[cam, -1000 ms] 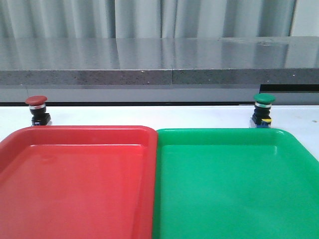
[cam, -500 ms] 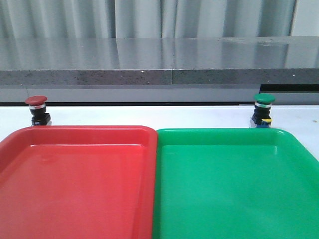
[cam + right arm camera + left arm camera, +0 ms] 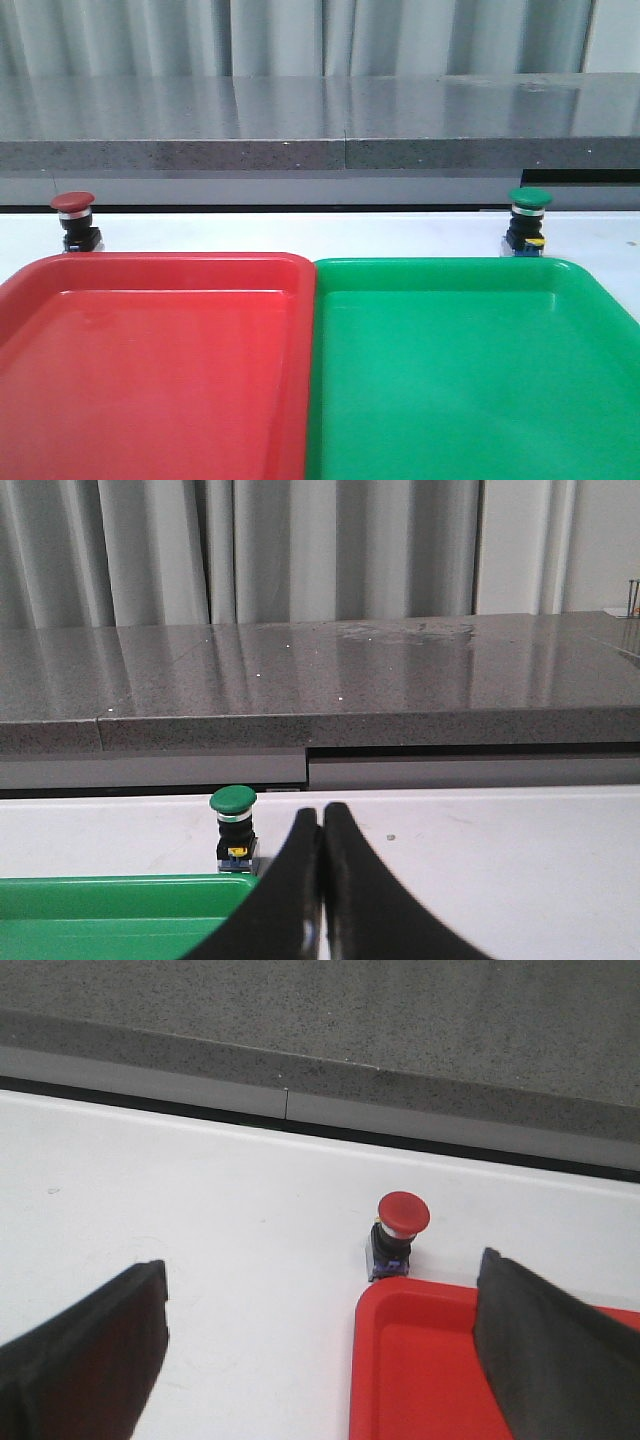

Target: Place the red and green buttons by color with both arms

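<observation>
The red button [image 3: 73, 221] stands upright on the white table behind the red tray's far left corner. It also shows in the left wrist view [image 3: 399, 1234], ahead of the gap and nearer the right finger. My left gripper [image 3: 320, 1345] is open and empty, well short of it. The green button [image 3: 528, 220] stands upright behind the green tray's far right corner. In the right wrist view the green button [image 3: 233, 828] is ahead and left of my right gripper [image 3: 321, 815], which is shut and empty. Neither gripper shows in the front view.
A large red tray [image 3: 150, 262] and a large green tray [image 3: 450, 266] lie side by side and fill the front of the table. A grey stone ledge [image 3: 320, 150] runs along the back, with grey curtains behind it.
</observation>
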Robot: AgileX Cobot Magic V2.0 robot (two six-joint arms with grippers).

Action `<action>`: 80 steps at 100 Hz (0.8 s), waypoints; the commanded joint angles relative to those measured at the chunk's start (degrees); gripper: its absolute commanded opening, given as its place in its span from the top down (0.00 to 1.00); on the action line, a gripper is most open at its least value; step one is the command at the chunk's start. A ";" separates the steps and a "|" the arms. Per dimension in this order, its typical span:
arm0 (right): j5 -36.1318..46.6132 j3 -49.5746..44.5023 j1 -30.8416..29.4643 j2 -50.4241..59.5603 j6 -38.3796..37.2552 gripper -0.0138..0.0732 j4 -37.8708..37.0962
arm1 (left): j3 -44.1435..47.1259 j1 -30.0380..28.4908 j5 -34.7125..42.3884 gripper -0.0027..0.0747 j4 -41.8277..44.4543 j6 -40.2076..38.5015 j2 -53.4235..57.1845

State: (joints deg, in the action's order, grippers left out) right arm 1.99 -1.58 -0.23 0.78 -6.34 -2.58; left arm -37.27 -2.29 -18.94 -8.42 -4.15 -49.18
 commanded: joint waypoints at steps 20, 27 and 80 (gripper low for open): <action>4.76 1.08 -0.29 1.07 0.25 0.92 -0.49 | -13.05 2.58 0.16 0.18 -3.48 2.49 -10.72; 4.76 1.08 -0.29 1.07 0.25 0.92 -0.49 | -16.99 4.17 -3.00 0.18 -3.48 2.87 -13.89; 4.76 1.08 -0.29 1.07 0.25 0.92 -0.49 | -43.64 7.04 -25.06 0.18 -3.36 4.62 -39.73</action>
State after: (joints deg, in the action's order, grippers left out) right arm 1.99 -1.58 -0.23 0.78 -6.12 -2.58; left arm -76.03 4.31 -42.94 -11.02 0.30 -87.53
